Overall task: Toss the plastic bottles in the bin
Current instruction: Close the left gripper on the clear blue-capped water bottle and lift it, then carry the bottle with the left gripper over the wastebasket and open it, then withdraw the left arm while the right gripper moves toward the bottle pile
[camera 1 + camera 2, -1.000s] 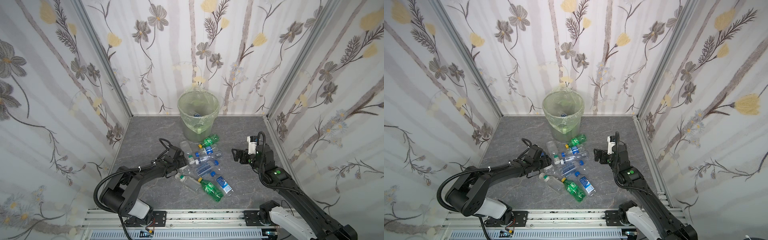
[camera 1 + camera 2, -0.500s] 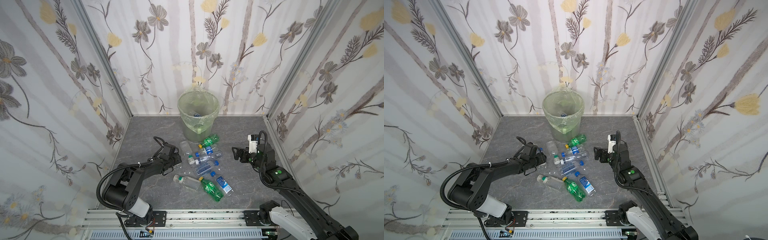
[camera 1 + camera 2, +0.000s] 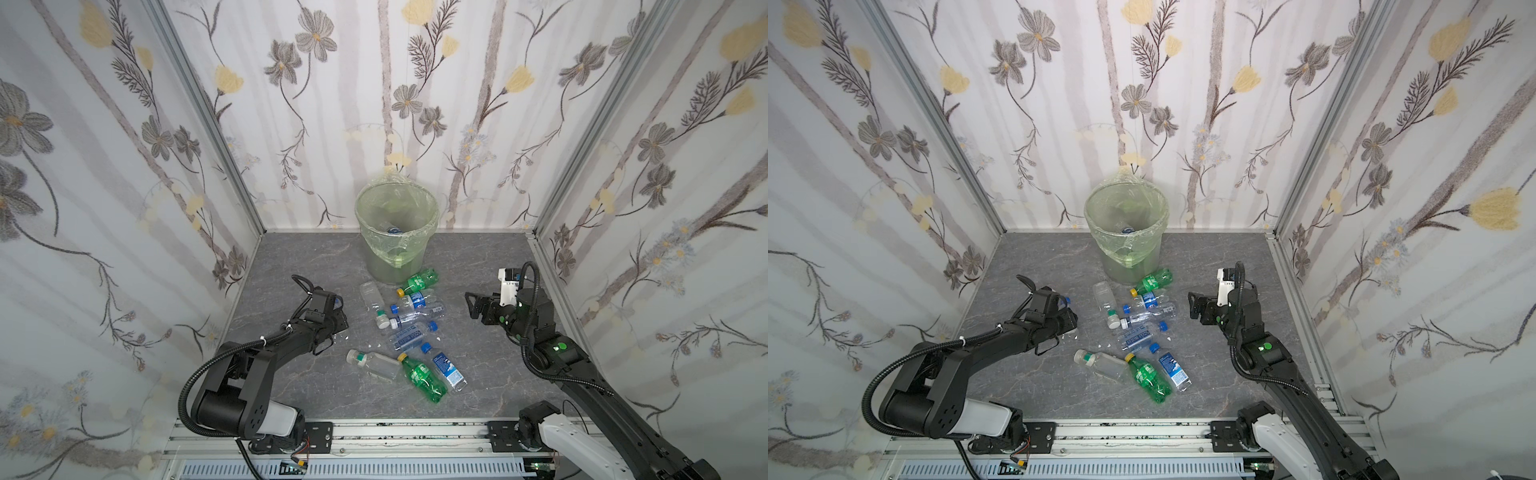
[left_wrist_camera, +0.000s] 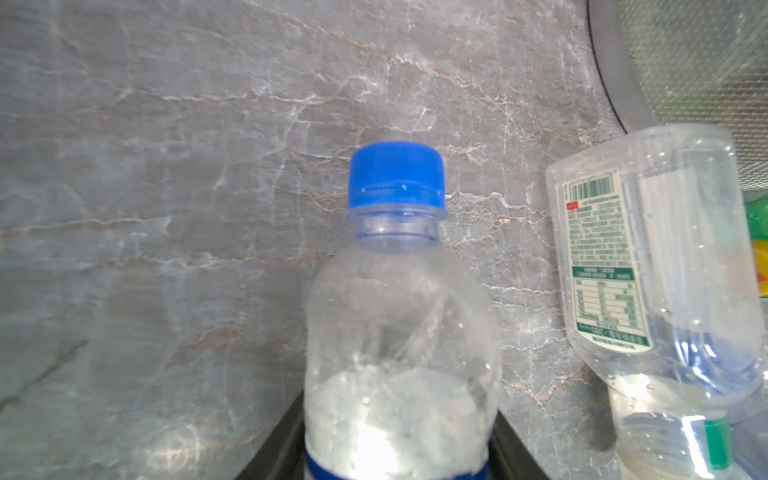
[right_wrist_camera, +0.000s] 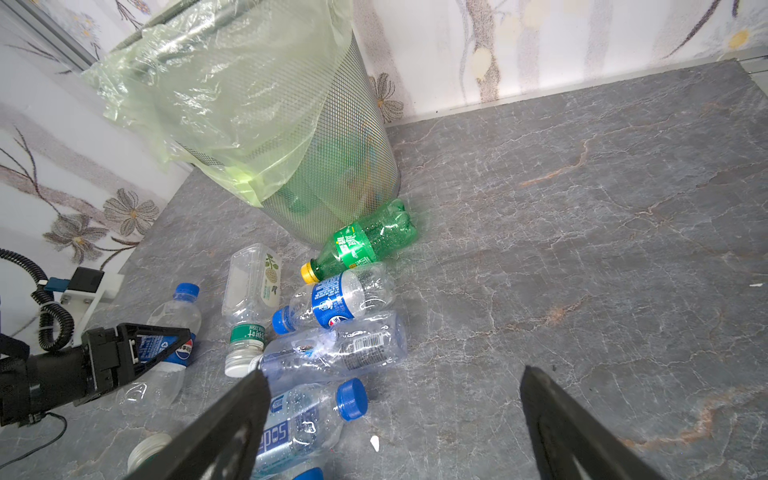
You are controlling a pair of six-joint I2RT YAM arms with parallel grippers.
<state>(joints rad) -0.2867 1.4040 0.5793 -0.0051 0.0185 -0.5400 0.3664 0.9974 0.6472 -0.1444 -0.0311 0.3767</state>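
— So, how is the left gripper (image 5: pixel 166 347) sitting?
— Low, arm stretching forward over the floor (image 3: pixel 291 266), jaws pinching a blue-capped bottle (image 4: pixel 397 332).
— And the right gripper (image 3: pixel 471 305)?
— Hovering with fingers (image 5: pixel 232 419) spread, empty, facing the loose bottles (image 3: pixel 409 316); the bin (image 3: pixel 374 257) is standing beyond them.

Blk arms (image 3: pixel 291 337), wht bases (image 3: pixel 279 419), corrugated cables (image 3: pixel 208 362), grn LEDs (image 3: pixel 562 345).

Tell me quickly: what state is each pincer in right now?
Left pincer: closed on a blue-capped clear bottle.
Right pincer: open, holding nothing.
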